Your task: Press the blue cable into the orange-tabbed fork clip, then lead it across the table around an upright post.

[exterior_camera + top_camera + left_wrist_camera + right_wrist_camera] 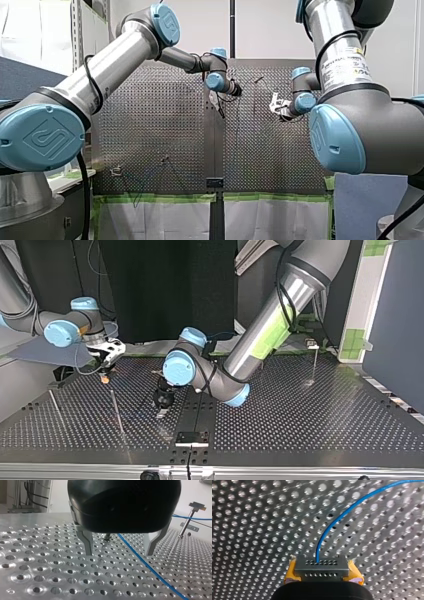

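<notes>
My left hand [119, 553] hovers wide open low over the perforated table [37, 580], metal fingers [87, 545] astride the blue cable [160, 575] lying along it. My right hand [321, 570], at the top view's left, pinches the same cable. The orange-tabbed clip [197, 505] beyond looks unfilled, so pressing-in seems pending: close, lift, seat. A white wall [270, 30] stands behind.
</notes>
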`<state>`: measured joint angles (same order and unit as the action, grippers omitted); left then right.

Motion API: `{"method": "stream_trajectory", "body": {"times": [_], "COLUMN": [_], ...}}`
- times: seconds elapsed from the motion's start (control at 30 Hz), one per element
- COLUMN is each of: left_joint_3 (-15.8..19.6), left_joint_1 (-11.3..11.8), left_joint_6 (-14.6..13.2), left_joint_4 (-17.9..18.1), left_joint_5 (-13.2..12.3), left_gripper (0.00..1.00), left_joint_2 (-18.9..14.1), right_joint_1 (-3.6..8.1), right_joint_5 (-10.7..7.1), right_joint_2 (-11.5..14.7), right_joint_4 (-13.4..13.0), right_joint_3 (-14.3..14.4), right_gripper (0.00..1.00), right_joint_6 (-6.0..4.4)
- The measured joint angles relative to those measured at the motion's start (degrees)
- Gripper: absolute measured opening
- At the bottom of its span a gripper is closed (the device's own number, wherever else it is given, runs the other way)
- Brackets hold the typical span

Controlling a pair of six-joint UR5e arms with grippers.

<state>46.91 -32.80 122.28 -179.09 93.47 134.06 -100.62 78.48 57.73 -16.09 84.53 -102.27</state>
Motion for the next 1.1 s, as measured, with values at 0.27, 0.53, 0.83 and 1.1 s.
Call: {"method": "stream_trajectory", "body": {"times": [0.27,0.53,0.83,1.1], "left_joint_3": [0.02,0.01,0.02,0.01], "left_joint_1": [-0.23,-0.74,-1.19,-1.35], "left_joint_6": [1.45,2.43,3.46,4.49], "left_joint_4": [0.30,-0.55,-1.99,-2.06], "left_joint_5": [0.67,-0.67,-2.10,-2.20], "left_gripper": [1.00,1.00,1.00,1.00], "left_joint_2": [0.00,0.00,0.00,0.00], "right_joint_1": [-0.06,-0.08,0.07,0.30], "right_joint_5": [0.93,2.11,3.54,3.73], "right_joint_2": [-3.27,-6.76,-8.29,-11.01], "right_joint_4": [-2.97,-3.27,-4.78,-5.90], "right_joint_3": [2.18,2.42,3.30,3.69], "right_gripper": [0.00,0.00,0.00,0.00], "right_joint_6": [1.48,3.35,4.26,5.44]}}
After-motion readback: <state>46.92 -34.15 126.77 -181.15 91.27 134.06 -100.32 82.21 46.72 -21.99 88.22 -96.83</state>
